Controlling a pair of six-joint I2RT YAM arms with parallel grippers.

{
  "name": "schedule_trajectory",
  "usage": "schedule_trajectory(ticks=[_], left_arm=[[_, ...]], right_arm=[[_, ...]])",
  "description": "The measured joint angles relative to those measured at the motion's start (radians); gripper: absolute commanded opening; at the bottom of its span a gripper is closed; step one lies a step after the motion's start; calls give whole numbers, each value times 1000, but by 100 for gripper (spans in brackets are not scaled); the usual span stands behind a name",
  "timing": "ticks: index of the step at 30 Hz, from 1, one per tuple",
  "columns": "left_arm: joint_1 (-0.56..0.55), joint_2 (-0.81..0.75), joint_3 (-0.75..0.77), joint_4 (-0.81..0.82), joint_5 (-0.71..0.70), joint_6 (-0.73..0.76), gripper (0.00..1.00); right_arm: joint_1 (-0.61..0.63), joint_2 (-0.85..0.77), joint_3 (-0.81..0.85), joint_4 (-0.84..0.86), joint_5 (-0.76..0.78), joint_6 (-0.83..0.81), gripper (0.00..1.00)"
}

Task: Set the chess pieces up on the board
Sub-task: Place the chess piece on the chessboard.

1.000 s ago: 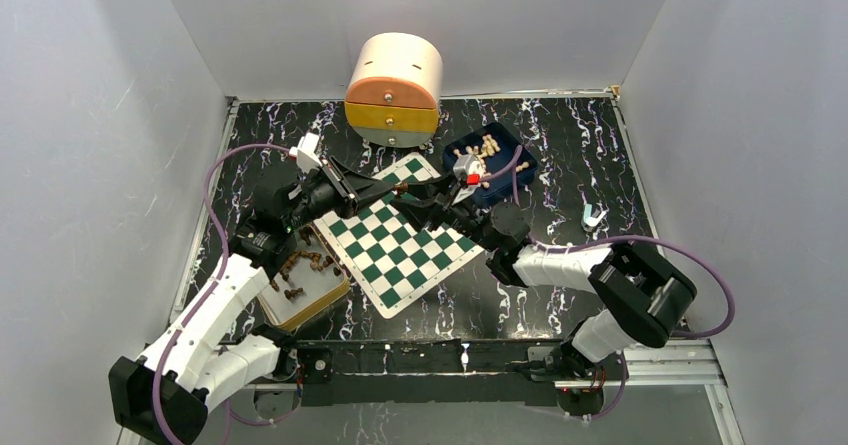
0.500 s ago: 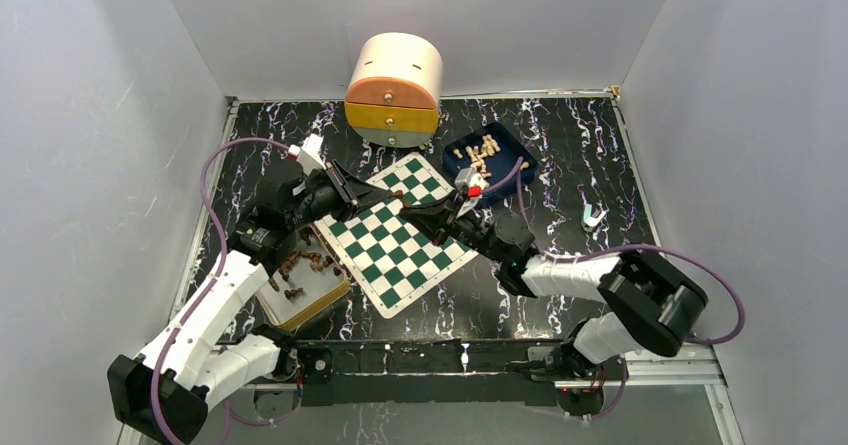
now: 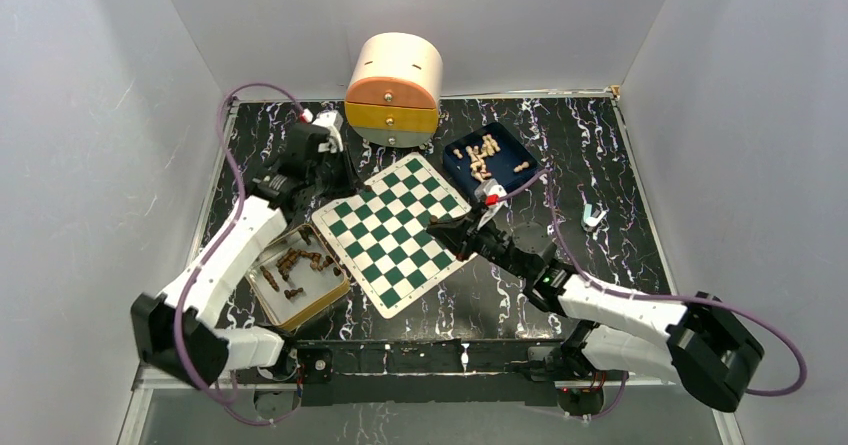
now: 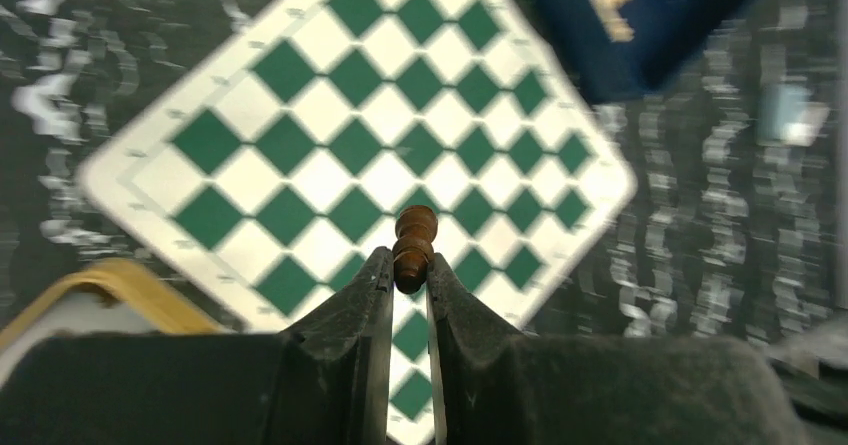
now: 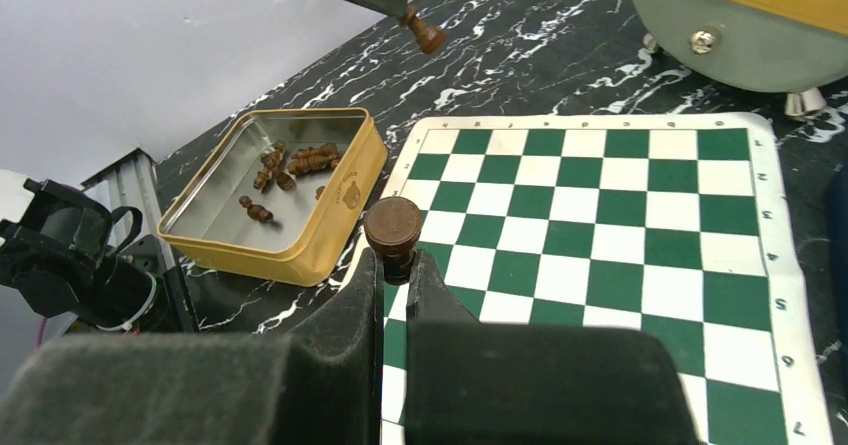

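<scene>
**Both my grippers pinch dark chessmen**

A tan-rimmed tin of dark men sits just beside the board's left corner. A blue tray of pale ones lies off its far-right edge, and a round drawer box stands at the tabletop's far edge.

My left gripper pinches a dark piece aloft by the board's far-left edge. Its long axis runs along my fingers and it pokes past the tips.

My right gripper clamps a second dark piece over the board near its right corner, round end outermost.

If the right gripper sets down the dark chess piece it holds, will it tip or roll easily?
The dark chess piece in the right gripper looks round and turned, so on its side it would probably roll. Small and narrow, it may tip if nudged.
</scene>
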Motion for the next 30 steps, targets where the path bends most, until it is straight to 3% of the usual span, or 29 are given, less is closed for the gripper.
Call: schedule_trajectory(ticks=[6,10,17,30], left_arm=[[2,249,121,-105,-227,197,0],[10,403,174,-120,-297,269,0],[66,565,225,-107,-275,309,0],[105,648,231,-53,-171,326,0]], right_arm=[[0,-117,0,-175,72,-3,4],[0,-139,0,-271,103,-7,5],[0,-181,0,-349,130,-19,6],[0,-174,0,-358,136,-24,8]])
